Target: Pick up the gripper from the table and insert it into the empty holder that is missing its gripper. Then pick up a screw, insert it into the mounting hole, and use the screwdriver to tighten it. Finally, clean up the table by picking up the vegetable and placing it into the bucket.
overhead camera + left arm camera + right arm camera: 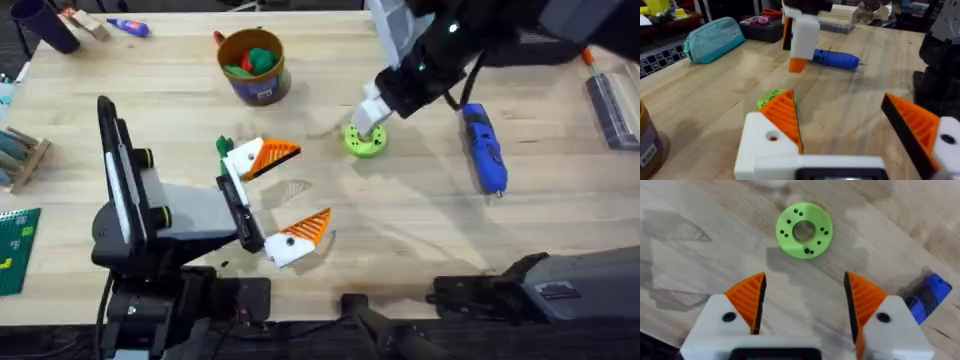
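Screwdriver (485,148) is a blue pen-shaped tool and it lies flat on the wooden table (420,220), on the right side, with its thin bit pointing toward the near edge. The bucket (253,66) is a small round orange-brown tub with a dark label band; it stands at the far middle of the table and holds a green and red vegetable (254,61).

The right arm reaches forward and across from the far right, tilted down, and the right gripper (805,297) hangs above a flat green disc (804,229) which has a centre hole and small dark holes around it. Its two orange ribbed fingers are spread wide and hold nothing. The screwdriver is just beside this gripper, on its right, not touching.

The left arm is low on the left of the table and the left gripper (275,200) points to the right. It is also wide open and empty. The disc is near, beyond its far finger.
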### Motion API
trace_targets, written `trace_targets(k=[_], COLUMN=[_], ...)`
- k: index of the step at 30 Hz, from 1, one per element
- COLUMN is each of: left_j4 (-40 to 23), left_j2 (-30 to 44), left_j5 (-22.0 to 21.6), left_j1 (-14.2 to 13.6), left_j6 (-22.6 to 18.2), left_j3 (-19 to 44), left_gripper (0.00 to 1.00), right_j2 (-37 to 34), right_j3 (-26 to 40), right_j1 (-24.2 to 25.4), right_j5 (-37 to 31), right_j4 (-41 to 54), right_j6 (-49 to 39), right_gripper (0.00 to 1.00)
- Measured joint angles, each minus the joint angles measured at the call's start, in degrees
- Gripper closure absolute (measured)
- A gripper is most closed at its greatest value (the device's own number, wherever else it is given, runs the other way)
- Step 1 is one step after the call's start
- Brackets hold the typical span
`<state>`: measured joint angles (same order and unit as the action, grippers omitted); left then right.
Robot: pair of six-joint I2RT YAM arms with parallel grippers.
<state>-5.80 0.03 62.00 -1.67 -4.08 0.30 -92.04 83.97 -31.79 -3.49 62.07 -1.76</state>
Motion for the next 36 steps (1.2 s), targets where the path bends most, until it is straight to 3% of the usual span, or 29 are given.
trace_targets(k=[9,22,32,36], left_j4=[0.0,0.0,0.0,0.0], left_j2=[0.0,0.0,0.0,0.0], left_j5=[0.0,0.0,0.0,0.0], left_j1=[0.0,0.0,0.0,0.0], left_j6=[0.0,0.0,0.0,0.0], left_j3=[0.0,0.0,0.0,0.0], left_gripper=[0.015,0.015,0.015,0.015], right_j2=[-1.6,-9.7,-10.2,-11.2], right_j3=[-7.5,-7.9,-7.9,-7.9], right_j1=[0.0,0.1,1.3,1.7], right_j5=[-0.2,2.0,2.9,3.0], right_j4=[-4.2,-7.8,-9.6,-10.4], right_j6=[0.0,0.1,0.4,0.4], right_gripper=[0.182,0.191,0.399,0.426])
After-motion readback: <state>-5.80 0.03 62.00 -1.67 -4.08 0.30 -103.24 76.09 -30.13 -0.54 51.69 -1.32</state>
